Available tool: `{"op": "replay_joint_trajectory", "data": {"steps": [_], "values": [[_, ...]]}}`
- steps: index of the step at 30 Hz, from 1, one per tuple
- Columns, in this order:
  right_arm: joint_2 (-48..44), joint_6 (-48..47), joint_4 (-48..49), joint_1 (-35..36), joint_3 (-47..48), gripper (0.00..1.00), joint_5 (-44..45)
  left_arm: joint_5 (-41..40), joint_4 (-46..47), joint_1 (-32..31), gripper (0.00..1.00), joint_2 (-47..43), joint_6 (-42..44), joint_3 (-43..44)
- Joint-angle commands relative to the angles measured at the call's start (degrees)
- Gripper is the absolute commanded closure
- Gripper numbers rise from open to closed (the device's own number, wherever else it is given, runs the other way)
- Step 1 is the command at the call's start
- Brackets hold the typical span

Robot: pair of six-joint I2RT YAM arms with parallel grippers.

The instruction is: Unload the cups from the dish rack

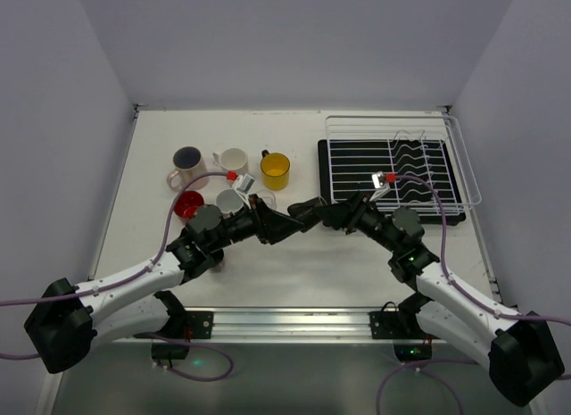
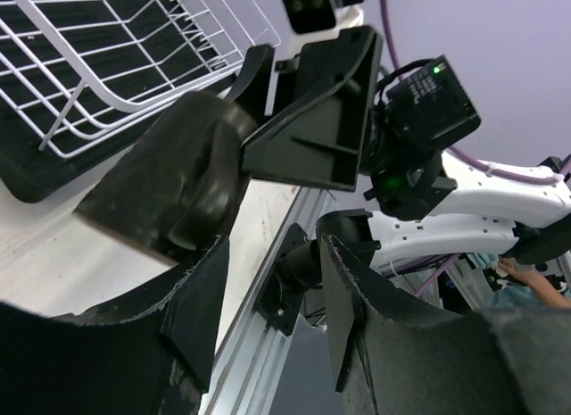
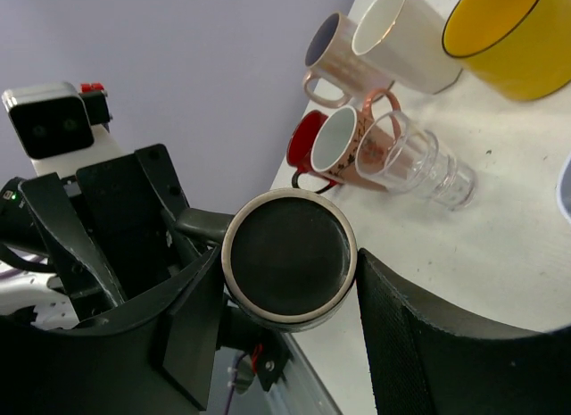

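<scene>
A dark brown cup (image 3: 290,259) is hanging in the air above the middle of the surface (image 1: 294,281), a little nearer the near edge than the far one. It is close to the dish rack. The cup is tipped sideways, and its round base is facing the right wrist camera.

The right claw (image 3: 290,286) is clamping the cup, with one black finger pressing against each side of the body. The left claw (image 2: 272,250) is meeting it from the opposite side. Its two fingers are standing apart with nothing between them. The cup is sitting just beyond the tip of one of these fingers, but the views are not showing clearly whether they are touching.

The other cups are standing together in the far left part of the surface. Three are forming a row toward the far edge:
- a cream mug with a dark inside (image 1: 187,158)
- a white mug (image 1: 235,159)
- a yellow mug (image 1: 275,170)

Nearer the arms, three more are crowding close together:
- a red cup (image 1: 188,203)
- a pinkish-brown cup with a white inside (image 1: 230,201)
- a clear glass (image 3: 415,165)

The dish rack (image 1: 384,118), made of white wire with wavy dividers, is sitting in the far right corner on a black tray (image 1: 326,178). Both white arms are reaching inward from the near edge, and purple cables are trailing along them.
</scene>
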Motion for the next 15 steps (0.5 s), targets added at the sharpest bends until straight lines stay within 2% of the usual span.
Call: {"op": "replay_joint_trajectory", "data": {"steps": [1, 3, 5, 7, 15], "values": [[0.75, 4.44, 13.77, 0.78, -1.2, 0.89, -3.19, -2.85, 6.77, -0.69, 0.51, 0.93, -1.89, -0.57], [0.49, 4.62, 14.12, 0.96, -1.37, 0.89, -2.93, -3.2, 6.77, -0.96, 0.51, 1.46, -2.15, -0.57], [-0.73, 4.53, 14.3, 1.14, -1.99, 0.88, -2.14, -3.12, 6.77, -1.05, 0.57, 1.29, -2.06, -0.57], [-1.79, 4.0, 12.99, 1.14, -2.17, 0.88, 0.13, -3.2, 6.42, -1.13, 0.59, 0.67, -1.45, -0.48], [-3.55, 1.8, 8.24, 1.22, -1.02, 0.89, 5.42, -5.66, -5.26, -1.13, 0.56, -6.7, 3.9, 0.4]]}}
